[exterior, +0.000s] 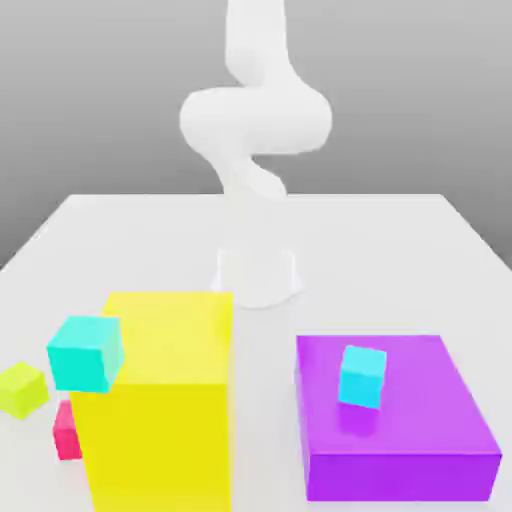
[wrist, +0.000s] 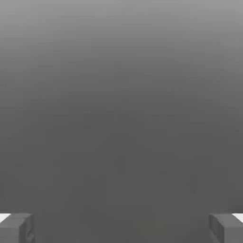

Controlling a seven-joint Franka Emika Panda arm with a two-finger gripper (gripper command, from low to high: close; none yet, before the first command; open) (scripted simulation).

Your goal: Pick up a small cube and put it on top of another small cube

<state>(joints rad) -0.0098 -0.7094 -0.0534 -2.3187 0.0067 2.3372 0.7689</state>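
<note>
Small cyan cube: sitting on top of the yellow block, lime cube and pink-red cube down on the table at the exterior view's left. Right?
Not quite. The small cyan cube sits on top of the purple block, not the yellow block, as the exterior view shows. The rest holds: the lime cube and the pink-red cube are on the table at the exterior view's left.

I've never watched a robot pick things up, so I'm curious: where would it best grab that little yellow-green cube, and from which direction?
Probably from straight above, the open gripper closing on two opposite side faces of the small lime cube. It sits flat on the table, top exposed. The small pink-red cube and the huge yellow block stand close to its right in the exterior view, so a sideways approach looks cramped.
</note>
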